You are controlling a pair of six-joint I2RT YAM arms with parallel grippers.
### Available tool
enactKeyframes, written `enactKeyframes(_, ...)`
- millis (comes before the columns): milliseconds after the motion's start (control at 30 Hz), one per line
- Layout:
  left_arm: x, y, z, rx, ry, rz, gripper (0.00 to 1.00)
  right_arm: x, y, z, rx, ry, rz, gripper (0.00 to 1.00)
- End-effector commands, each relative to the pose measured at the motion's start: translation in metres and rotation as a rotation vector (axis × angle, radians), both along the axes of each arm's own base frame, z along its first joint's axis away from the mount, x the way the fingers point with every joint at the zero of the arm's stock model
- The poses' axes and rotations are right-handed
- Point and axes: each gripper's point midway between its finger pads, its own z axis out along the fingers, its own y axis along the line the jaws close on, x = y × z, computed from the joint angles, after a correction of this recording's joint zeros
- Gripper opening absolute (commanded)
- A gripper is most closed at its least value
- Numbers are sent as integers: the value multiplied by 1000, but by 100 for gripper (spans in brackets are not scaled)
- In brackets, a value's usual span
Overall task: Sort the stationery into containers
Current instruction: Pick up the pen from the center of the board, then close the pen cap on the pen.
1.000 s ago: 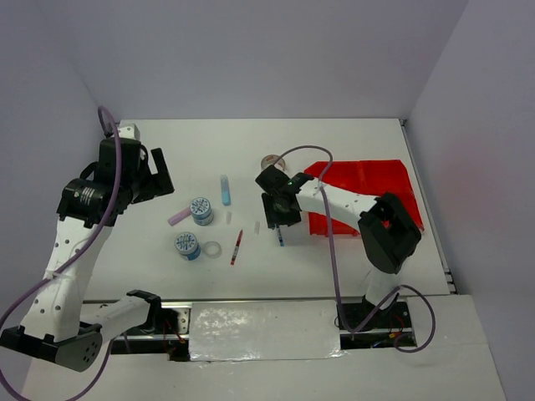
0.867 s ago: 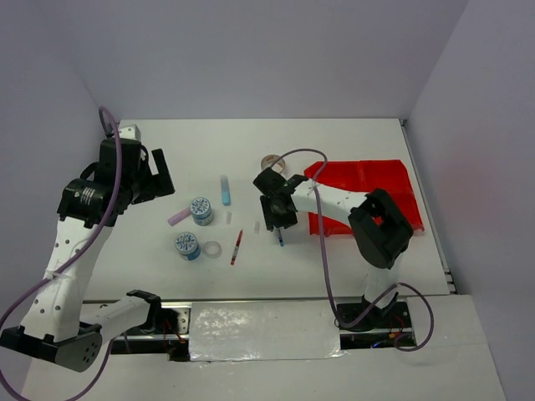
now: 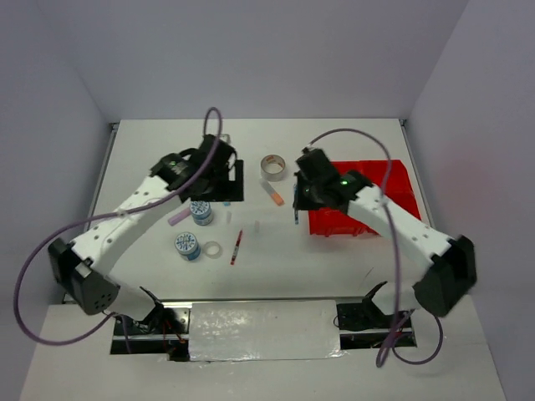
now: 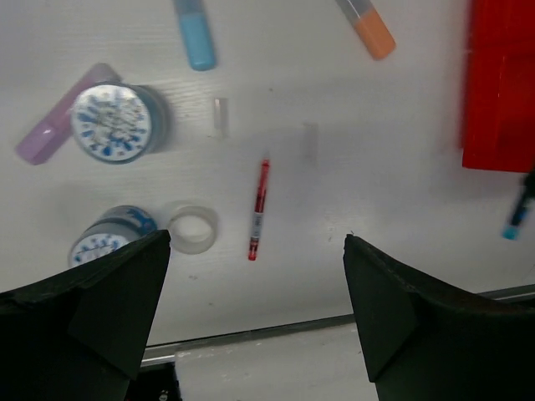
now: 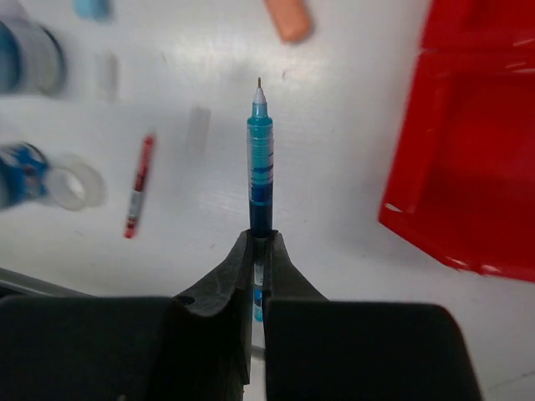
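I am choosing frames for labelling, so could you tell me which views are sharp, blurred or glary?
Right wrist view: the blue pen in the right gripper is crisp, the table behind it blurred. Left wrist view: fairly sharp, the red pen legible. Top view: even light, glare on the shiny strip at the near edge.

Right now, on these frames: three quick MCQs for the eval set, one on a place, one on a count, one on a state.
1. In the top view, next to the clear tape ring, the red pen lies: A) to its left B) to its right, apart C) on top of it
2. Blue-white patterned tape rolls in sight: A) one B) two C) four
3. The right claw is: A) open, empty B) shut on the blue pen C) shut on nothing

Key: 1 B, a white gap shows between them. 2 B, both show in the left wrist view. 3 B, the pen sticks out from between its closed tips.
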Motion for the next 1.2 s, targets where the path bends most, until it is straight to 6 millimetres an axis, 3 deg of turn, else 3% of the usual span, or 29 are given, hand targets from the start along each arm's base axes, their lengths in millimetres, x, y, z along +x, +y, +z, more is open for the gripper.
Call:
enactKeyframes(0, 9, -56, -23, -67, 31, -8, 96, -13, -48, 68, 13, -112, -130, 0)
enactKeyframes(100, 13, -91, -43, -104, 48, -52, 87, -36, -70, 86, 8, -132, -145, 0)
enactKeyframes(167, 17, -106, -69, -88, 100, -61, 80, -48, -79, 87, 7, -129, -144, 0)
enactKeyframes(233, 21, -116, -102, -32, 154, -58, 76, -62, -86, 97, 49, -159, -140, 0)
enactKeyframes(367, 25, -126, -128, -3, 178, -64, 75, -73, -90, 93, 67, -154, -131, 0)
enactKeyframes(467, 26, -129, -155, 29, 217, -64, 70, -77, -91, 86, 61, -135, -129, 0)
enactKeyframes(600, 32, -133, -172, 45, 227, -64, 69, -79, -90, 87, 64, -141, -104, 0)
enactKeyframes(1000, 35, -119, -215, 124, 287, -30, 63, -79, -86, 92, 71, -147, -63, 0)
enactKeyframes(1167, 32, -114, -225, 148, 309, -19, 55, -78, -86, 95, 65, -156, -59, 0)
